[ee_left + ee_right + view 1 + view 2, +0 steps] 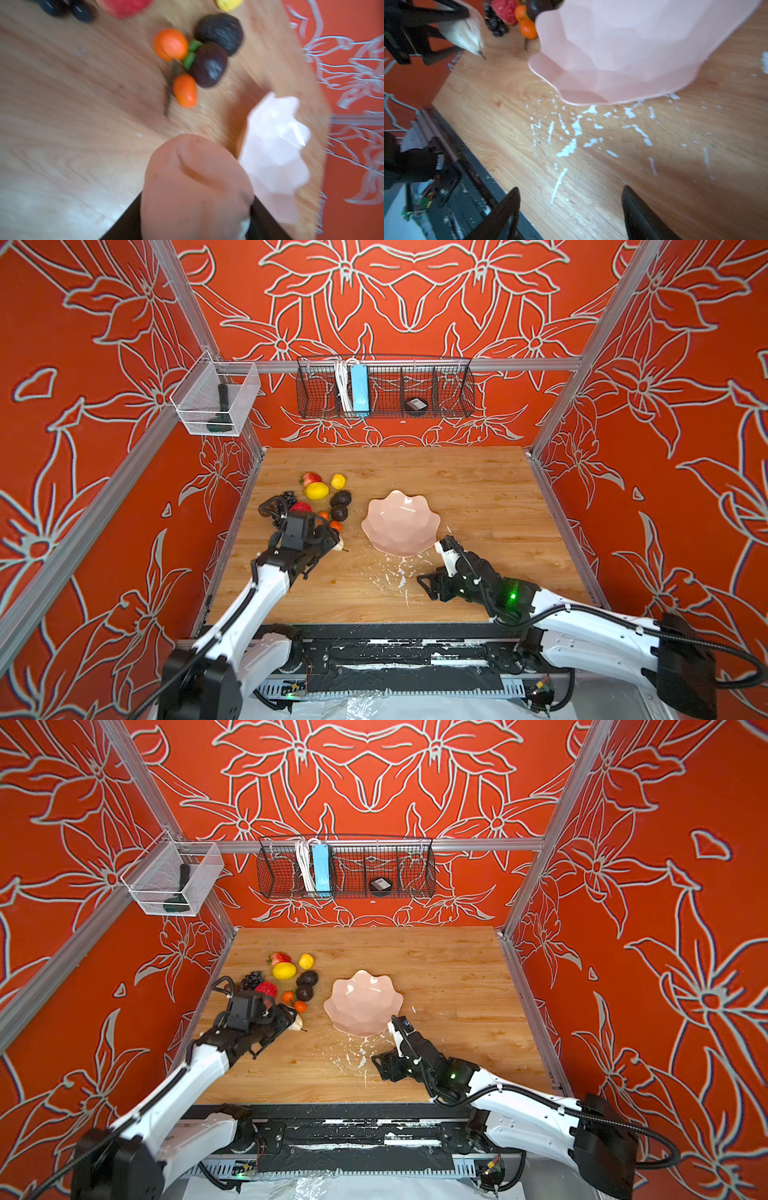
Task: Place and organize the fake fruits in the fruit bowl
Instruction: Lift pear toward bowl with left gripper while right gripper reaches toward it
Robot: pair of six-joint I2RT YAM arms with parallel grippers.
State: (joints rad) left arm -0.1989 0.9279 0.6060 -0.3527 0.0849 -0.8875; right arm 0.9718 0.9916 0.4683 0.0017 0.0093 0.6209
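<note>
Plastic pear [195,176] looks light, hard, slick; left gripper [332,541] clamps its fat middle; right gripper [570,188] has jaws apart.

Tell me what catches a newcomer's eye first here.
The red flowered walls shout loudest. On the table sits an empty pink bowl, with bright fruits clustered to its left in both top views. The left gripper holds a pear-shaped fruit beside that cluster.

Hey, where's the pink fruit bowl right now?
In both top views the fruit bowl sits near the middle of the table, just right of the nearer avocado, with the open right gripper just off its near right rim.
</note>
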